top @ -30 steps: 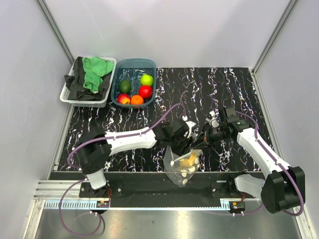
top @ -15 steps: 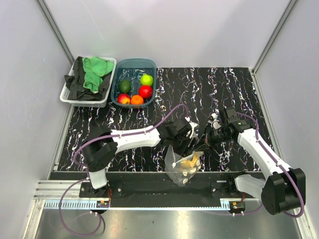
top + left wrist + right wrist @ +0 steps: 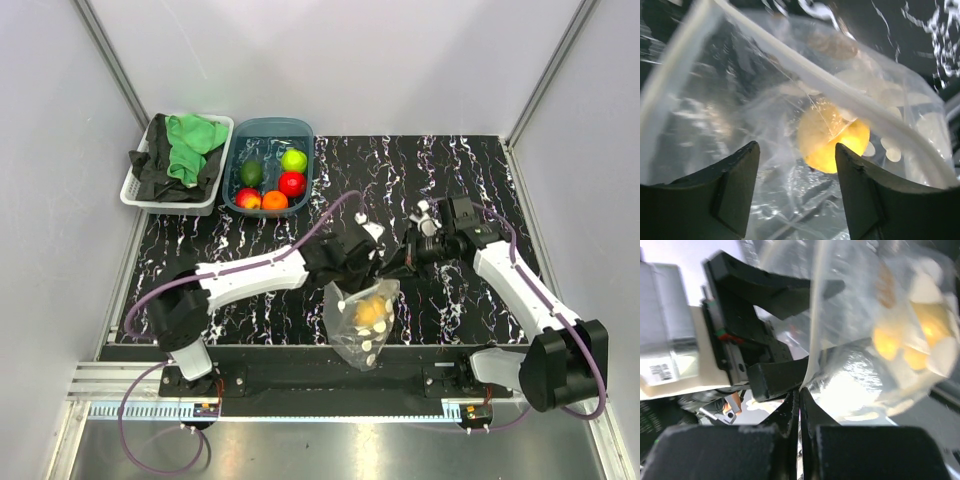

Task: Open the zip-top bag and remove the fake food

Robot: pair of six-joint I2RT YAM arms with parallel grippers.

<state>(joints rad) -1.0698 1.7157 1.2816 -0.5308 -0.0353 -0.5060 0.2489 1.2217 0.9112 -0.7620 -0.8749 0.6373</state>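
**Bag held up at its top edge, one fruit inside**

The zip-top bag (image 3: 358, 335), clear with white dots, hung at the near edge of the tabletop (image 3: 450, 170), its top raised between the two arms. One yellow-orange piece of fake food (image 3: 372, 312) lay inside, plain through the film from the left wrist.

Right hand (image 3: 799, 395): fingers pressed together on the bag's top strip.

Left hand (image 3: 797, 146): fingers spread wide at the bag's upper part, film in front of them. Could not tell whether either finger touched the plastic.

The two hands were just beside each other.

Far left of the tabletop: teal tub (image 3: 270, 122) with five more fruits, lime green, red, orange, dark green and peach-red.
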